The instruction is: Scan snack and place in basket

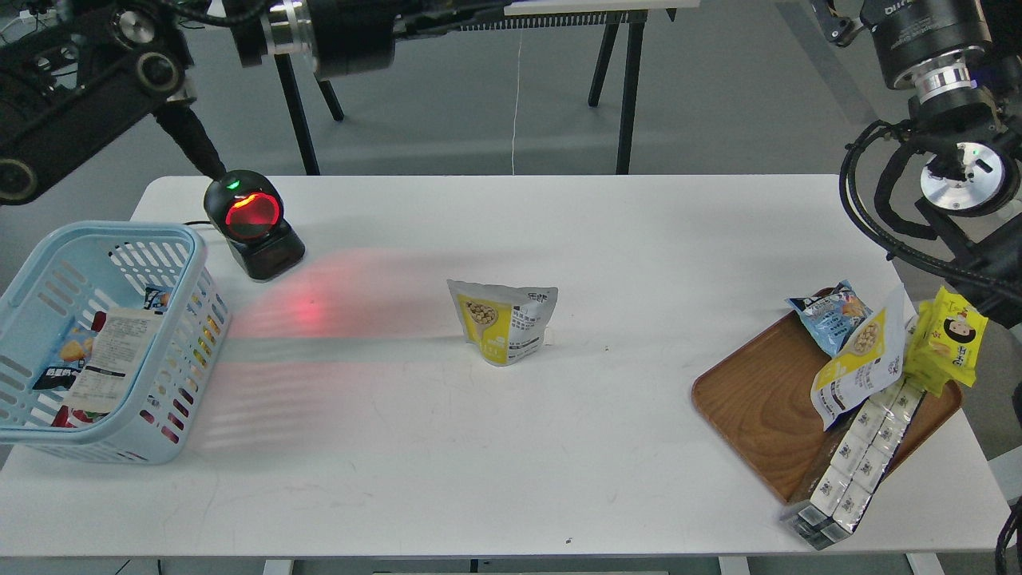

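the snack pouch [503, 321] stands upright near the middle of the white table [559, 447], well apart from everything else, its yellow-and-white face with the round picture of beige balls turned toward the front edge. it looks light and soft-sided, a crinkly film bag that would dent or slide under a push, so the flat sealed top edge seems the surest place to pinch; the bulging base would likely squash. the barcode scanner [251, 225] glows red near the back left corner, throwing red light over the tabletop, and the light blue basket [48, 275] overhangs the left edge, already holding a few packs. a wooden tray [758, 407] at the right edge carries a pale blue bag [826, 315], a second yellow pouch [858, 363], a bright yellow cartoon pack [950, 339] and a long multipack [858, 463]. both arms are cut off by the top corners of the view; only part of the left gripper shows, so i cannot tell how their jaws stand. the print on the pouch is too small to read.
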`<act>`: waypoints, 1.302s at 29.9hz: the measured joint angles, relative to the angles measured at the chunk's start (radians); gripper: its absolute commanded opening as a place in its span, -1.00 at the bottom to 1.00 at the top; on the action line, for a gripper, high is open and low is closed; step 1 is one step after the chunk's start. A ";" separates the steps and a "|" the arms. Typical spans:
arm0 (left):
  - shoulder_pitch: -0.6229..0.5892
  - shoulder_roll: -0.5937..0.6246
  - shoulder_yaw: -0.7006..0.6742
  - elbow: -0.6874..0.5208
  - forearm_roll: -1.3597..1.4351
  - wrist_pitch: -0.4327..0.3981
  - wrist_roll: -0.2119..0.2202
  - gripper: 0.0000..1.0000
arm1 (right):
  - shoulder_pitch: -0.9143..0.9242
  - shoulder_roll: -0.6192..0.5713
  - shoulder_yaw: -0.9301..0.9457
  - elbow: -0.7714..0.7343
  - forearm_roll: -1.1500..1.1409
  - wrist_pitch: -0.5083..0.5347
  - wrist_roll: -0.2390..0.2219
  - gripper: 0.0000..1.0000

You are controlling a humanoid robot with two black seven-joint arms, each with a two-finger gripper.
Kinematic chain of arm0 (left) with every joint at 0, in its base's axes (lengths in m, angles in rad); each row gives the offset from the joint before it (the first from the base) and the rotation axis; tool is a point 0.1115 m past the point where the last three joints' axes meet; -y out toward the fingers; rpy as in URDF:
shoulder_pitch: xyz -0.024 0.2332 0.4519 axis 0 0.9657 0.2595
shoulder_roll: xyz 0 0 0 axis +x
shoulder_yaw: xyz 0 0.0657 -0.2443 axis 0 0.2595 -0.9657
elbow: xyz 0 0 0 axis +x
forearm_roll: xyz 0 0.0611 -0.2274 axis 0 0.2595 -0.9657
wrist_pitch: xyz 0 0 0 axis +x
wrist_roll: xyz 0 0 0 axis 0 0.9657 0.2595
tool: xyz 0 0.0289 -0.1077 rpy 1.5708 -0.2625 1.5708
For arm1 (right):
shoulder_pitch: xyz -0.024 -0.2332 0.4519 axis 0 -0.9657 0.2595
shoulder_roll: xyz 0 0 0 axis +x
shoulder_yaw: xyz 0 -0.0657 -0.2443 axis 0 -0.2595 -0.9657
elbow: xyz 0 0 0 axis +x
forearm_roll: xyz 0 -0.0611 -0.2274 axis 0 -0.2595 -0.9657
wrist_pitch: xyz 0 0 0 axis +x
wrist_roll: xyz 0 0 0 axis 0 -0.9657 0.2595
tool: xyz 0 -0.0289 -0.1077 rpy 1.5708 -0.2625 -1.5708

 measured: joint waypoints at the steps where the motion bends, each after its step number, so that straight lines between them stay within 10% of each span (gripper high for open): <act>1: 0.005 -0.001 0.000 -0.019 0.055 0.000 -0.002 1.00 | -0.005 0.001 0.010 0.000 0.002 0.000 0.000 0.98; 15: 0.009 -0.062 0.129 -0.156 0.528 0.000 -0.006 0.99 | -0.112 0.012 0.073 -0.007 0.055 0.000 0.000 0.98; 39: 0.052 -0.157 0.404 0.029 0.892 0.000 -0.099 0.68 | -0.178 0.009 0.112 0.017 0.055 0.000 0.000 0.98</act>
